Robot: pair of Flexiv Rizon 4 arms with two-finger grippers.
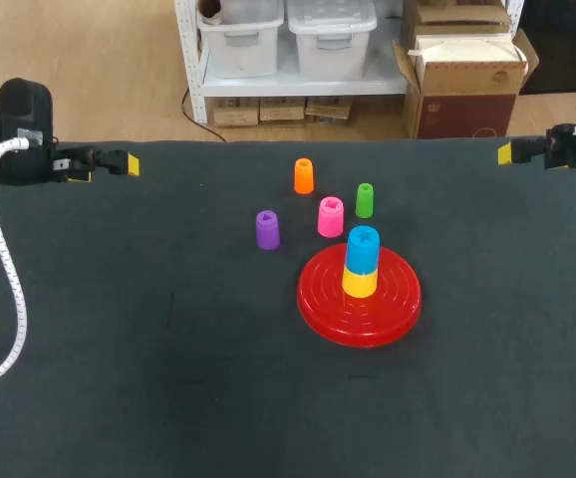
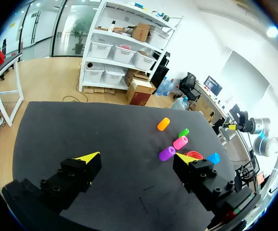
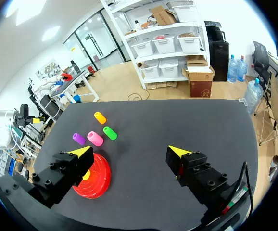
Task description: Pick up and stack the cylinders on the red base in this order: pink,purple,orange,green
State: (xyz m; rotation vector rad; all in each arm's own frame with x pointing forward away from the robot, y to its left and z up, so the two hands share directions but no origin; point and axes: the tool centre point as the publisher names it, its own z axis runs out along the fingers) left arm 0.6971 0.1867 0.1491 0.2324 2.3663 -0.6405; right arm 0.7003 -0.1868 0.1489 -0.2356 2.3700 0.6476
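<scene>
Stacking begun.
Pink (image 1: 330, 216), purple (image 1: 267, 229), orange (image 1: 303, 175), green (image 1: 365, 199) cylinders off the red base (image 1: 315, 302); both jaws gape empty.

Black table (image 1: 148, 378), red base (image 1: 400, 301), four loose cylinders (image 1: 330, 217), seemingly upright

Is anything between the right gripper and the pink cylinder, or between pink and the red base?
The green cylinder stands roughly on the line from the right gripper to the pink cylinder. Nothing visible lies between that cylinder and the red base.

Head view high behind — wrist views inward from opposite sides, red base (image 1: 400, 309) common.
</scene>
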